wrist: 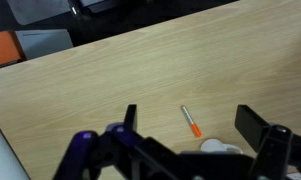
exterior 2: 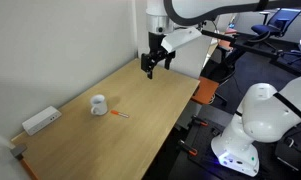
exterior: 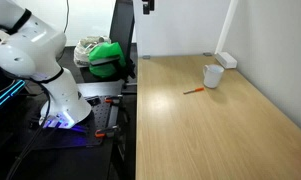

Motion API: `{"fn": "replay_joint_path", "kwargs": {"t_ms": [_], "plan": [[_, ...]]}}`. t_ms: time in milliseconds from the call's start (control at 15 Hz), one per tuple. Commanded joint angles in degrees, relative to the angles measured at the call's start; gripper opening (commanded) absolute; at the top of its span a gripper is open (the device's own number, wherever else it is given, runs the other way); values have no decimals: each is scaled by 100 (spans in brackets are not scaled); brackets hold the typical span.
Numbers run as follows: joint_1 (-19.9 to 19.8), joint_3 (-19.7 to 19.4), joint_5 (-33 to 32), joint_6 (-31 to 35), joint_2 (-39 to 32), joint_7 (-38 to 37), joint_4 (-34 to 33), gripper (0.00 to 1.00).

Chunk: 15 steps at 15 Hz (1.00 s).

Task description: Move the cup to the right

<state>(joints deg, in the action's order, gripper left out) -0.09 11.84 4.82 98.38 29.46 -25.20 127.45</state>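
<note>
Our arm (exterior 2: 195,10) reaches in high from the right, wrist bent downward. We see the pincer (exterior 2: 157,67) hang in the air, its jaws spread wide, gripping nothing.

Premises assessed as an office-type robotics laboratory.

Grounds:
- A long table (exterior: 220,130) of light wood laminate stands against a plain white wall (exterior 2: 50,50).
- Off the table's open long side, a white robot arm base (exterior: 35,50) sits on a dark stand with trailing cables and a violet indicator glow (exterior: 62,122).
- Past the table's end are swivel office chairs (exterior 2: 285,25), and an orange seat (exterior 2: 205,92) stands just beside its edge.
- On the table are desk articles: a cup (exterior 2: 98,104), a pen (exterior 2: 118,116) and, at the wall side, a white boxy block (exterior 2: 40,121).
</note>
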Motion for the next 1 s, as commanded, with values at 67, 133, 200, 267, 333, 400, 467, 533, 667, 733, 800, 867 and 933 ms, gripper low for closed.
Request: {"fn": "replay_joint_path", "kwargs": {"t_ms": [67,133,200,267,333,400,467,533,667,733,800,867,933], "plan": [[60,-48,-26,-7,-10,-23,-10,100],[60,-48,-26,-7,-10,-23,-10,100],[60,-48,-26,-7,-10,-23,-10,100],[60,-48,-26,-7,-10,-23,-10,100],[60,-48,-26,-7,-10,-23,-10,100],[62,-53,-50,42,-24,24,-8,100],[62,-70,-76,105,-39,93,-7,100],[54,-88,-115,162,-61,159,-11,100],[33,-147,-296,320,-163,398,-35,100],[39,-211,-317,416,-242,527,-53,100],[26,-240,-377,520,-309,594,-72,100],[25,-310,-389,622,-405,739,-100,100],[37,-376,-390,700,-493,897,-143,100]]}}
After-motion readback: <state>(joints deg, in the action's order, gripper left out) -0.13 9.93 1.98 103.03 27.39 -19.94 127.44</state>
